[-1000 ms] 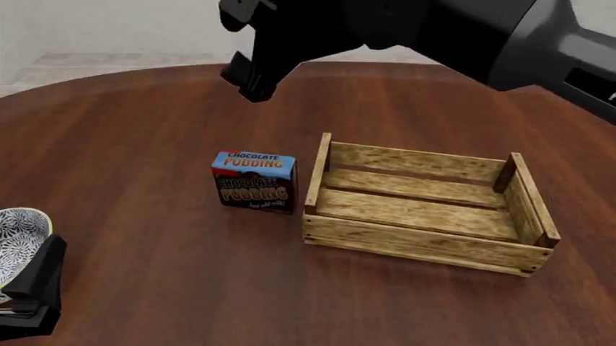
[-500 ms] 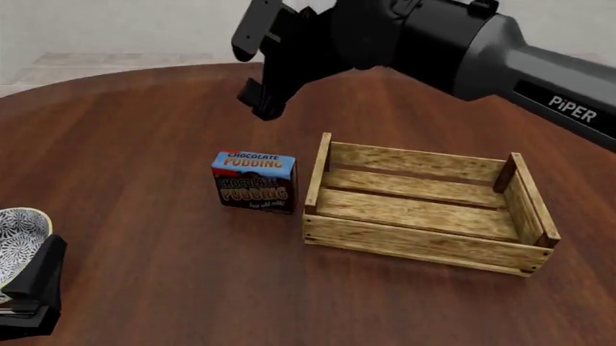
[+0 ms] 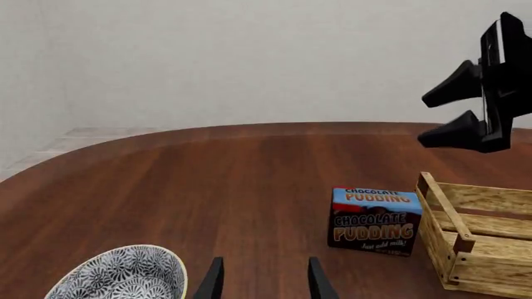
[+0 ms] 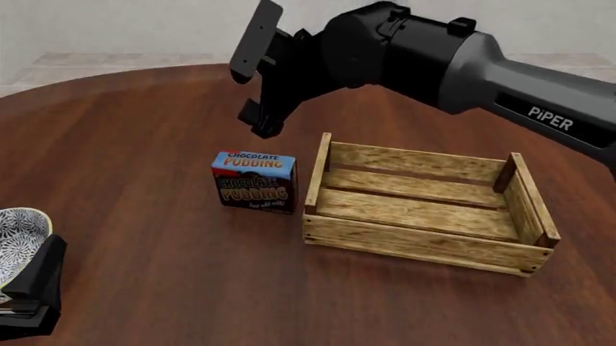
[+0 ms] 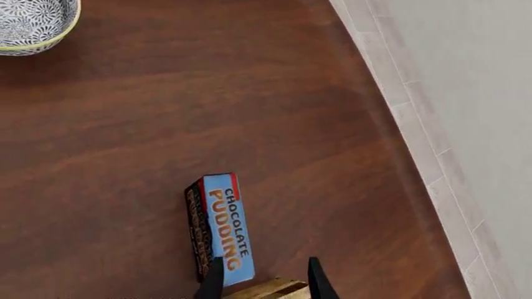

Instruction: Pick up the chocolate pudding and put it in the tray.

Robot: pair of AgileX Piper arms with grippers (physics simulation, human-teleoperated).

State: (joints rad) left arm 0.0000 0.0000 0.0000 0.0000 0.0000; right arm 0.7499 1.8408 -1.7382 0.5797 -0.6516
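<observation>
The bowl [image 4: 17, 241] is running off the front view's left edge, with only part of its rim showing, and the left arm's dark body is covering its lower side there. The left gripper [image 3: 261, 280] is showing only its two fingertips at the left wrist frame's edge. That frame is also cropping the tray [image 3: 478, 233], so its far end is going unseen. In the right wrist view, the right gripper [image 5: 261, 280] is likewise appearing only as two tips, and the tray is reduced to a sliver. Small print on the chocolate pudding [image 4: 254, 182] is proving too fine to read.
</observation>
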